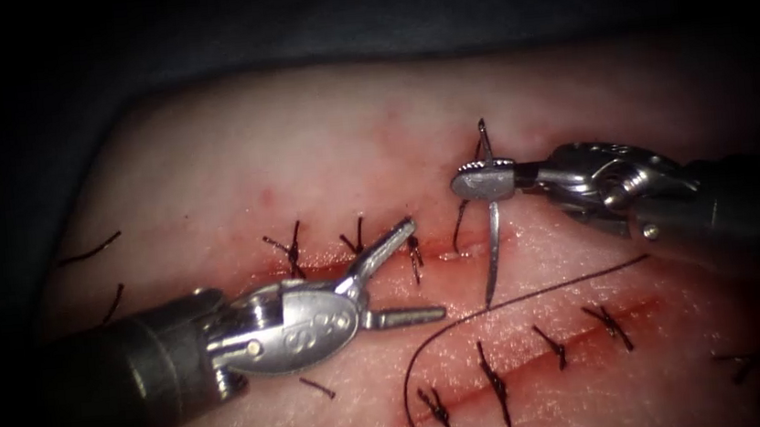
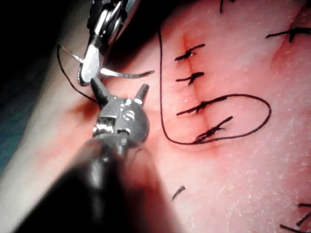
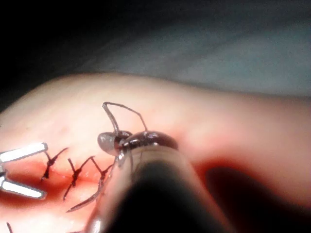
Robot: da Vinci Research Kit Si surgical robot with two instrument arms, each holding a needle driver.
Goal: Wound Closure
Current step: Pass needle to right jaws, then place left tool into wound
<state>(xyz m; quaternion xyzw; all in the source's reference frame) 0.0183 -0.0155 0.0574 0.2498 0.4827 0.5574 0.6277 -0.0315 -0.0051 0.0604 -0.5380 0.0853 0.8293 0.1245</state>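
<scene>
The curved needle point(image 1: 493, 240) hangs free of the tissue point(image 1: 585, 251), clamped near its tail; its thread point(image 1: 535, 301) trails below the jaws.

Surgical practice bench: sutured tissue point(image 1: 320, 154)

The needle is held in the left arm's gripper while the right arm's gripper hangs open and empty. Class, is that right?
No, the arms are swapped. The endoscope view shows the right arm's gripper shut on the needle, above the tissue, while the left arm's gripper is open and holds nothing.
</scene>
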